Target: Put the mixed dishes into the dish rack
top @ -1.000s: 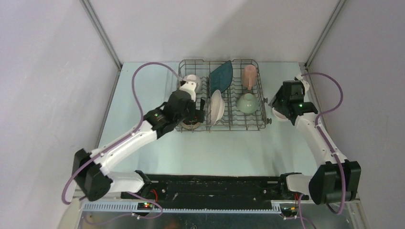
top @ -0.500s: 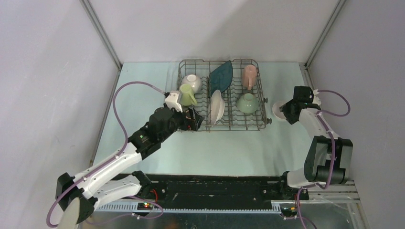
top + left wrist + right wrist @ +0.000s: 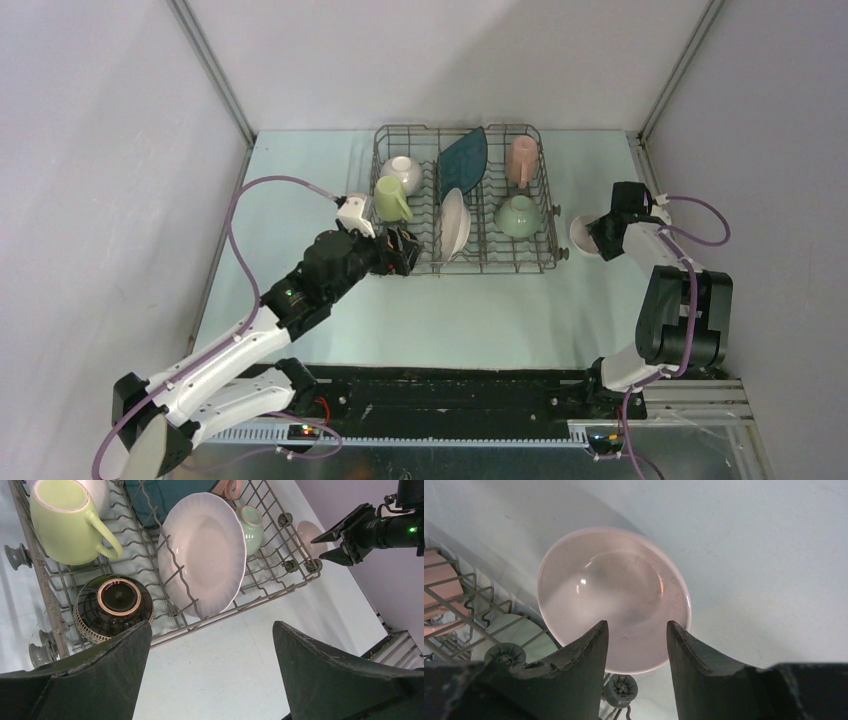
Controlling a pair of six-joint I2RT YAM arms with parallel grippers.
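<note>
LAST DISH OUT: The right gripper (image 3: 636, 626) hovers low over a glossy white ceramic bowl (image 3: 619, 580), the only dish seen outside the large grey wire dish rack (image 3: 490, 268). The bowl sits upright on the pale blue-green table (image 3: 480, 320), just beside the rack's right end. The gripper's dark fingers stand partly apart above the bowl's near rim with nothing between them. Whether either one touches the glaze cannot be told.

At the rack's near-left corner the left gripper (image 3: 211, 625) hangs empty, jaws spread wide.

Inside the rack are:
- a yellow-green ceramic mug (image 3: 65, 525)
- a dark brown glazed bowl (image 3: 114, 607), foot ring up
- a white round plate (image 3: 205, 550), standing on edge between the tines
- a dark teal pointed plate (image 3: 463, 158)
- a second white bowl (image 3: 403, 170)
- a pink mug (image 3: 521, 160)
- a pale green bowl (image 3: 519, 215)

The step in hand looks like the pickup of the final bowl, with the loading otherwise nearly complete. The next move likely calls for one finger inside the rim and one outside. The gripper would then need a firm close on the slick wall and a lift high enough to clear the rack's side wire. The near-right section seems to have room for the bowl.
</note>
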